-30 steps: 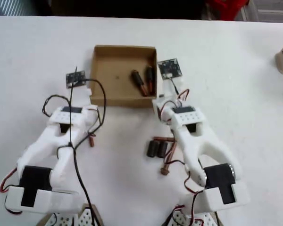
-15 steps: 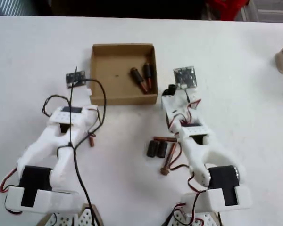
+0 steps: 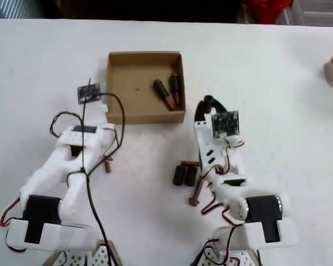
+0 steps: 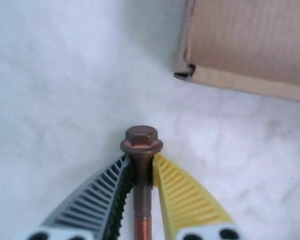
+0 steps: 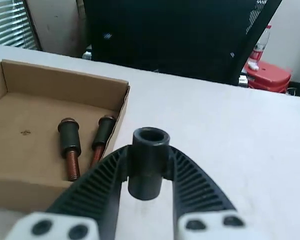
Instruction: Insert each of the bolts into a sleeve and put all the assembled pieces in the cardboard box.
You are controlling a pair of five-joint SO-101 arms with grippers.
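High view looks down on the cardboard box (image 3: 115,88), which sits on the white bench (image 3: 277,72) ahead of both arms. Two assembled pieces (image 3: 162,95) lie side by side in its right part. The right pincer (image 5: 147,155) is closed on a black sleeve (image 5: 149,162), gripping it at both sides. The sleeve stands upright with its open bore facing up, raised above the bench just beside the box's near right corner and outside the box. The left pincer (image 4: 141,160) is clamped on the shank of a copper bolt (image 4: 141,145). The bolt's hex head sticks out just past the fingertips, low over the bench and a little short of the box's near left corner. Between the arms, close to the right one, two loose sleeves (image 3: 184,175) lie touching each other. Two loose bolts (image 3: 196,191) lie with them, one just beside them and the other just behind them.
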